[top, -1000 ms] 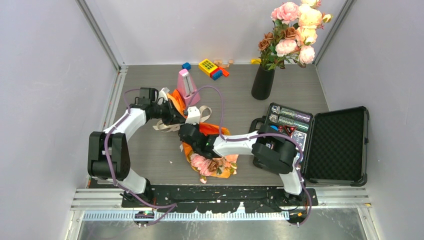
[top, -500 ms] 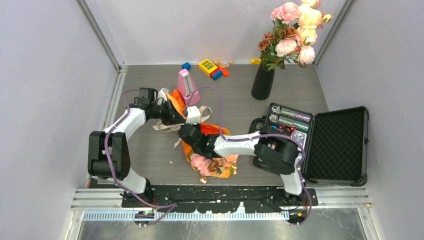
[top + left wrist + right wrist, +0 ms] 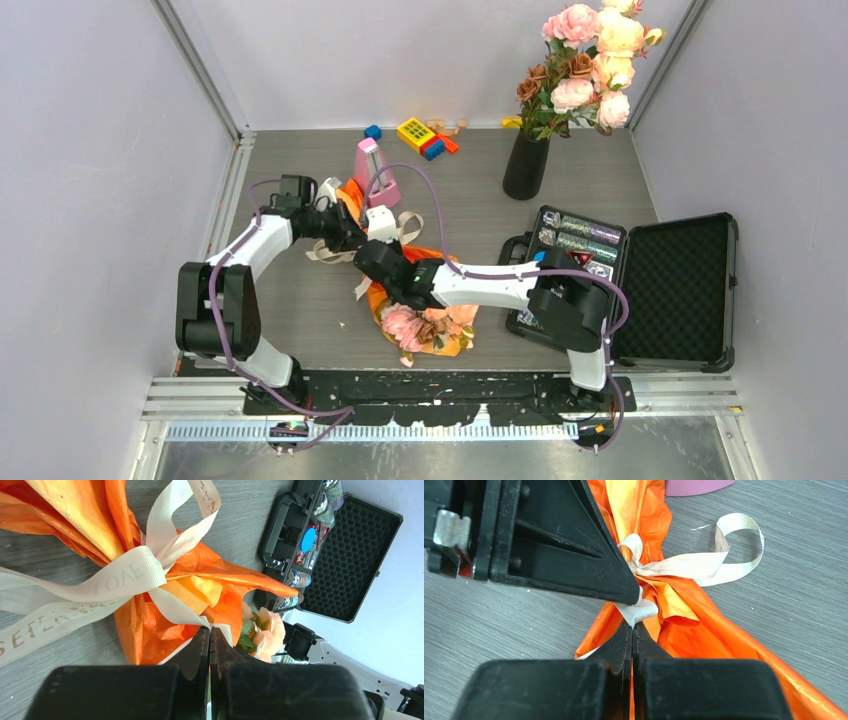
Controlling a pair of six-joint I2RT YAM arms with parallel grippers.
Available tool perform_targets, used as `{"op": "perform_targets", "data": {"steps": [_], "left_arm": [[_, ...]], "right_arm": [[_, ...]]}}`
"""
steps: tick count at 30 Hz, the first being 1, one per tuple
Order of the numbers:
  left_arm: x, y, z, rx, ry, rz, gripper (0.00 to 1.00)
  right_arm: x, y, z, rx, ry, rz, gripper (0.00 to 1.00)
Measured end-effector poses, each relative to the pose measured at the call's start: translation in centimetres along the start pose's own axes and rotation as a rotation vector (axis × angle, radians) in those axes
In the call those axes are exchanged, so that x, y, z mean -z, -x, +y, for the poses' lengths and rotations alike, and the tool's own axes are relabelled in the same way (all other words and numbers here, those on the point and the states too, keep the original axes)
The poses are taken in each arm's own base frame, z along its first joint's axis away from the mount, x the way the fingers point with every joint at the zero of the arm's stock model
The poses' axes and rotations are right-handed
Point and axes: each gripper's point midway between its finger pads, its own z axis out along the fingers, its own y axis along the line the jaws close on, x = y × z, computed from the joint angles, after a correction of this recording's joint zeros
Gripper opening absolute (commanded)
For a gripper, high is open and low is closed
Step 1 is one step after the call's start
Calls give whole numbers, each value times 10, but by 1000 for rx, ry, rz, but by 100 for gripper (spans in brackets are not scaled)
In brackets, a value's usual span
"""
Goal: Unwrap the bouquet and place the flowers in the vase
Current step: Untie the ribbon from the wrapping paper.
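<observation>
The bouquet (image 3: 412,325) lay on the counter (image 3: 300,300) just on the near side of the pink metronome (image 3: 372,170), wrapped and tied. The right jaws were pressed together, pinching a strand of the cream ribbon (image 3: 694,567) by its knot. The left jaws were pressed together too, tips at that knot; whether they held ribbon I couldn't tell. The black vase (image 3: 526,165) stood well right of the metronome.

The surface (image 3: 470,205) carries, among other things, one wrapped bouquet (image 3: 420,322), one tall black vase (image 3: 526,165), one pink metronome (image 3: 372,168) and one open black carrying case (image 3: 672,290).
</observation>
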Motion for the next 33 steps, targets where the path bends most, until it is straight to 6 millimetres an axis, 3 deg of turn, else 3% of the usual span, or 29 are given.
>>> {"op": "perform_targets", "data": {"steps": [18,19,23,25,28,33], "left_arm": [[0,-10,-2,19,-6,39,0],[0,-10,-2,20,-6,40,6],[0,-7,3,1,18,22,46],[2,1,11,-11,55,-13,58],[9,9,15,-48,104,-68,64],[45,25,1,-161,184,-240,63]], "right_arm": [[13,-4,-2,68,116,136,0],[13,-5,-3,63,126,146,0],[19,-6,-7,58,150,186,0],[26,-5,-14,74,150,214,0],[32,7,-23,84,152,233,0],[33,25,-33,62,175,252,0]]}}
